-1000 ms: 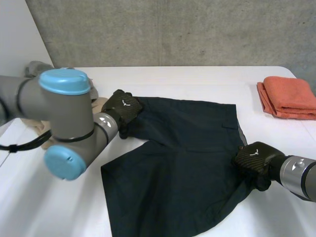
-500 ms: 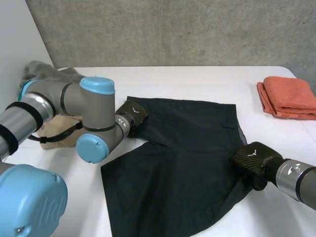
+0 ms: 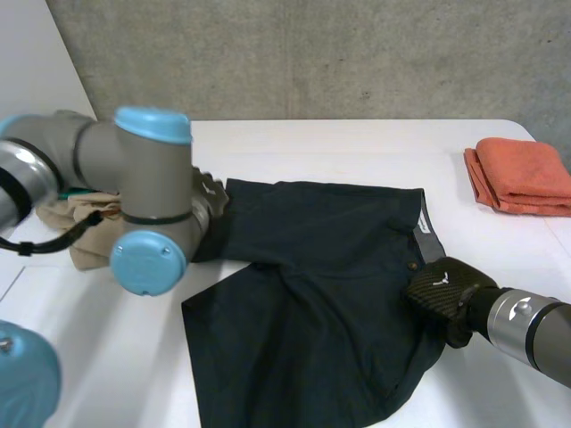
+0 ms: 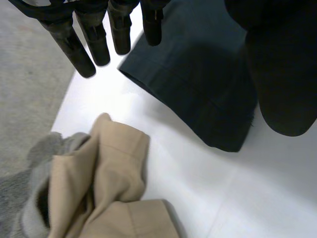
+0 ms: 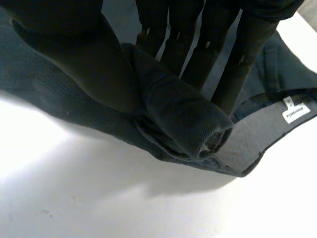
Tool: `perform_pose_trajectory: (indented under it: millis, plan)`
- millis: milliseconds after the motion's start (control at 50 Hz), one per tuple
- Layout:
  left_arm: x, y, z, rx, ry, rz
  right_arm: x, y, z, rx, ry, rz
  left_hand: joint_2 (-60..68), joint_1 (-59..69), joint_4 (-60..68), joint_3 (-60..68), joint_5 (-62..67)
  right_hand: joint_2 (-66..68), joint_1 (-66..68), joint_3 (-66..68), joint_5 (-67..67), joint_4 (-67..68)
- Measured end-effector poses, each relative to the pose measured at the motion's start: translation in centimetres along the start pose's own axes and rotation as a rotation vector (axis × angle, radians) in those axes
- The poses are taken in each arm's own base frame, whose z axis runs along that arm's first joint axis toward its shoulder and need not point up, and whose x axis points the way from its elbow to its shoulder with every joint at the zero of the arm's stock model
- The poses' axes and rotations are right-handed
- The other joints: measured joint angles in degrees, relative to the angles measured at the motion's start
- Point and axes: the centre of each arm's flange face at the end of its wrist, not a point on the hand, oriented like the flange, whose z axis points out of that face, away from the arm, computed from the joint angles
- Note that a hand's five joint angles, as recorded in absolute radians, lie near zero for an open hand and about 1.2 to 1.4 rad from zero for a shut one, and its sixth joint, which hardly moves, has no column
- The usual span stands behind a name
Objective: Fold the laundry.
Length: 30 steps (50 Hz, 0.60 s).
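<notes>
Dark woven shorts (image 3: pixel 330 294) lay spread flat on the white table (image 3: pixel 357 143), waist toward my right arm and legs toward my left.

1. Handling. I judged the fabric light, soft and limp. It would drape and crease rather than hold a shape, and a loose grip would let it slide. The stiffer, doubled parts were the best places to take hold: the waistband (image 5: pixel 257 134) and the leg hem (image 4: pixel 193 109).

2. Right hand (image 3: pixel 442 290). It sat at the waist edge. My thumb and straight fingers (image 5: pixel 208 44) pinched a bunched fold of waistband between them.

3. Left hand (image 4: pixel 74 47). My fingers were straight and spread and gripped nothing. Their tips hovered just above the corner of 1 leg hem.

4. View differences. The right wrist view showed the pinched fold and a white label (image 5: pixel 295 113) inside the waistband. The left wrist view showed bare table between the hem and a crumpled beige garment (image 4: pixel 109 193) lying on a grey cloth (image 4: pixel 29 163). The head view alone gave most of the shorts and a folded orange towel (image 3: pixel 522 174) well apart at the table's far right.
</notes>
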Motion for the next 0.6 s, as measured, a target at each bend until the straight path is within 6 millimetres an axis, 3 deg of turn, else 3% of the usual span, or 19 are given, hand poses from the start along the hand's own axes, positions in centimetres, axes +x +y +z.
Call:
perform_pose_trajectory:
  millis: [140, 240, 340, 360, 380, 480, 600]
  plan:
    - [-3.5, -1.5, -3.3, 0.065, -0.039, -0.182, 0.4, -1.0, 0.3, 0.05, 0.027, 0.043, -0.5, 0.0, -0.2, -0.3, 0.0, 0.0, 0.0, 0.0, 0.0, 0.0]
    - [-4.3, -1.8, -8.0, 0.107, 0.029, -0.315, 2.3, -1.9, 1.1, 0.105, 0.086, 0.202, -0.5, 0.0, -0.2, -0.3, 0.0, 0.0, 0.0, 0.0, 0.0, 0.0]
    - [-2.3, -1.2, -12.9, 0.116, 0.169, -0.372, 4.3, -1.9, 1.9, 0.12, 0.147, 0.394, -0.5, 0.0, -0.2, -0.3, 0.0, 0.0, 0.0, 0.0, 0.0, 0.0]
    - [-2.3, -1.2, -12.9, 0.116, 0.169, -0.372, 4.3, -1.9, 1.9, 0.12, 0.147, 0.394, -0.5, 0.0, -0.2, -0.3, 0.0, 0.0, 0.0, 0.0, 0.0, 0.0]
    - [-1.1, -0.8, -14.8, 0.11, 0.228, -0.379, 5.1, -1.6, 2.3, 0.115, 0.177, 0.462, -0.5, 0.0, -0.2, -0.3, 0.0, 0.0, 0.0, 0.0, 0.0, 0.0]
    - [2.4, 0.7, -19.2, 0.07, 0.359, -0.361, 6.3, -0.9, 3.0, 0.089, 0.246, 0.566, -0.5, 0.0, -0.2, -0.3, 0.0, 0.0, 0.0, 0.0, 0.0, 0.0]
    - [5.6, 2.4, -21.7, 0.009, 0.44, -0.307, 6.6, -0.4, 3.4, 0.064, 0.279, 0.597, -0.5, 0.0, -0.2, -0.3, 0.0, 0.0, 0.0, 0.0, 0.0, 0.0]
